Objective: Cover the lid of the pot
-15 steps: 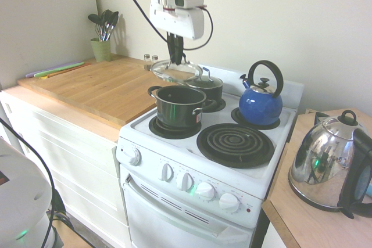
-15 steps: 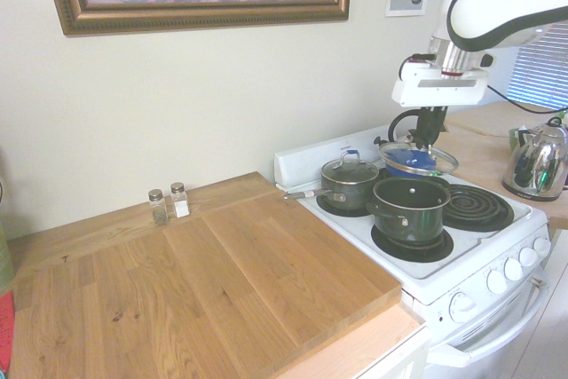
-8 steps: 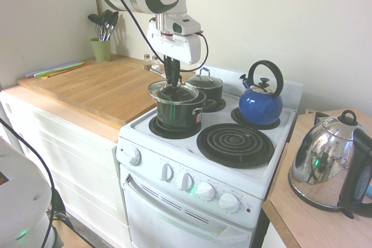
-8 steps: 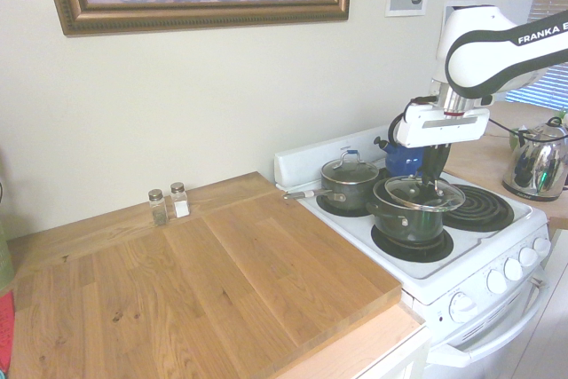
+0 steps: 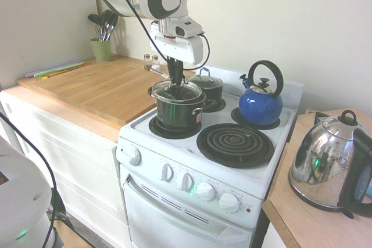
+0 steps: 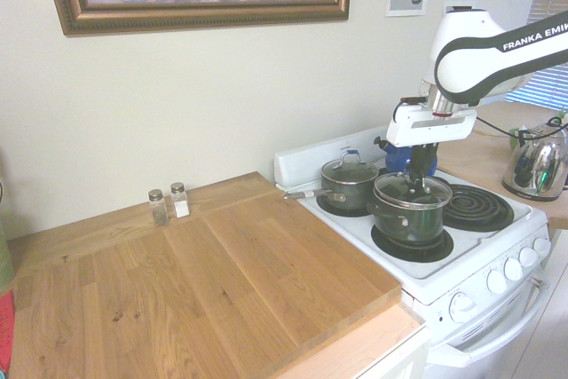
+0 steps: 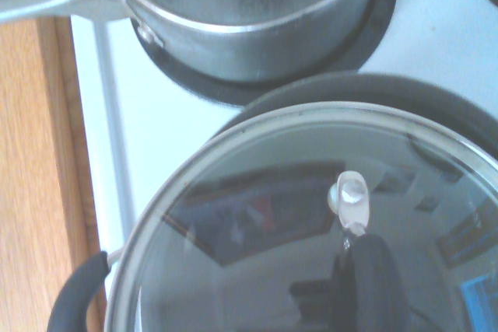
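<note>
Fingers (image 5: pixel 174 85) are clamping shut on the black loop handle of the lid (image 5: pixel 177 92), and I am pointing them straight down over the front-left burner. Glass and steel rim are filling most of the wrist view, where the lid (image 7: pixel 311 223) is showing its shiny edge and a silver handle foot. Directly beneath it, the pot (image 5: pixel 176 108) is standing on that burner; from both outside views the lid (image 6: pixel 412 189) is lying level and looks to be sitting on the pot's steel rim, or just above it, though I cannot tell whether it is seated all the way round. The relation that matters is plain: the lid is hanging directly under my fingers, centred over the pot (image 6: pixel 410 212), so what is left, as I judge it, is only a small drop or a release, with no sideways shift needed. The pot's short side handle is pointing toward the wooden table (image 5: pixel 99 88).

Just beyond, a smaller pot (image 5: pixel 206 89) with its own lid is occupying the rear-left burner, near mine but apart from it. Farther right, a blue kettle (image 5: pixel 261 101) is sitting on the rear-right burner, and the front-right coil (image 5: pixel 235 144) is lying bare. A silver kettle (image 5: pixel 330 164) is standing well apart on the far side.
</note>
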`<state>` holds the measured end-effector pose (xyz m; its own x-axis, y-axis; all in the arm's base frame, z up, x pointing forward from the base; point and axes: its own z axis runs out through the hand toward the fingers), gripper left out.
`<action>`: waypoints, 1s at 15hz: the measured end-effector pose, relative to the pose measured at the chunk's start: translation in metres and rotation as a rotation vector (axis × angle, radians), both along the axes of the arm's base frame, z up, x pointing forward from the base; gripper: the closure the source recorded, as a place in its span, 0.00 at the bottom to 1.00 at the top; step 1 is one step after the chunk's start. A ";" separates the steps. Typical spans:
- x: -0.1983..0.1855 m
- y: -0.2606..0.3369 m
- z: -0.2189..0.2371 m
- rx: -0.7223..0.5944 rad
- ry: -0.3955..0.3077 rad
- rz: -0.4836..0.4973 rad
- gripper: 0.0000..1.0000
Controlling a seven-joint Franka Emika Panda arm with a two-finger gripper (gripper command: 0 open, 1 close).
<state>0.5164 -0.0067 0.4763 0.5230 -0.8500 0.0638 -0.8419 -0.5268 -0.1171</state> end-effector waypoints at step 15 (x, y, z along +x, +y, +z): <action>0.004 -0.001 -0.007 -0.021 -0.052 0.030 1.00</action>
